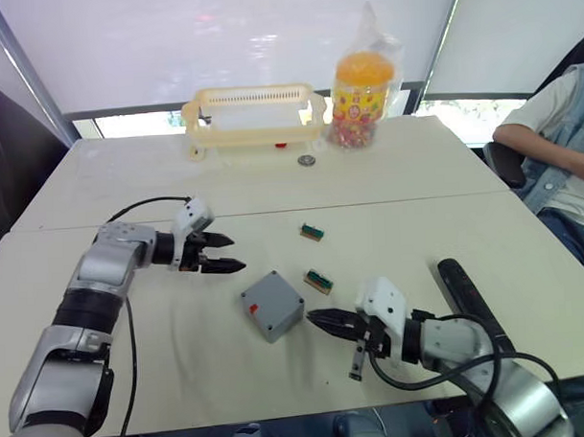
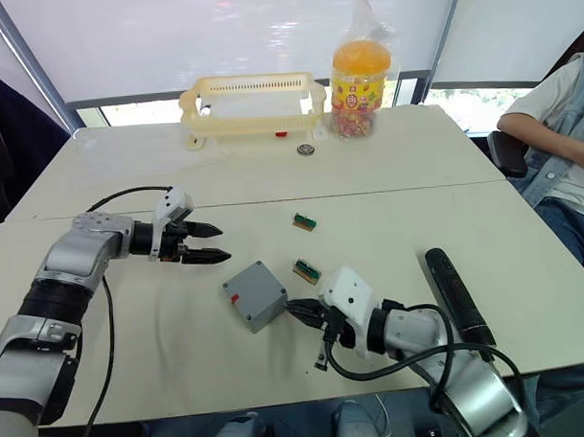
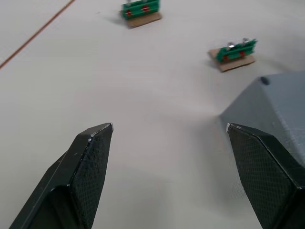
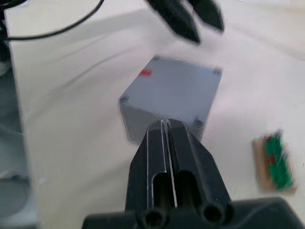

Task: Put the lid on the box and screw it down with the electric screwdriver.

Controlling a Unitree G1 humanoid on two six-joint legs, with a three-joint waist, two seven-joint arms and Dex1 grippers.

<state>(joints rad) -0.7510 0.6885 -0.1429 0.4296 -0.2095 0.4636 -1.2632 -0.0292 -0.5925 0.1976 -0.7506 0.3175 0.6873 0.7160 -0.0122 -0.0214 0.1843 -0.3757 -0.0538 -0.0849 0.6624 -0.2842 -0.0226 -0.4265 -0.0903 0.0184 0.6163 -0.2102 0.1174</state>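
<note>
Your right gripper (image 2: 300, 309) has its two black fingers pressed flat together with nothing between them, and the tips sit right at the near corner of the box (image 2: 253, 294), close enough that I can't tell if they actually touch it. From the right wrist camera you see the box (image 4: 171, 95) straight ahead of those closed fingers, top face up with a screw hole in each corner and a small red mark on it. It looks like the lid is already sitting on top, but I can't make out a seam, so take that with a grain of salt.

Your left gripper (image 2: 208, 242) is spread wide, holding nothing, hovering over bare table (image 2: 133, 330). The box is just beyond its fingertips and a bit toward your right arm; in the left wrist view one fingertip (image 3: 259, 157) overlaps the grey edge of the box (image 3: 281, 102).

The electric screwdriver (image 2: 455, 293) lies flat on the table out past your right forearm, on the outer side, well apart from the fingers. Nobody's holding it.

Two little green-and-tan blocks are around: one (image 2: 306, 270) just beside the box on the far side of your right gripper, the other (image 2: 304, 221) further out.
</note>
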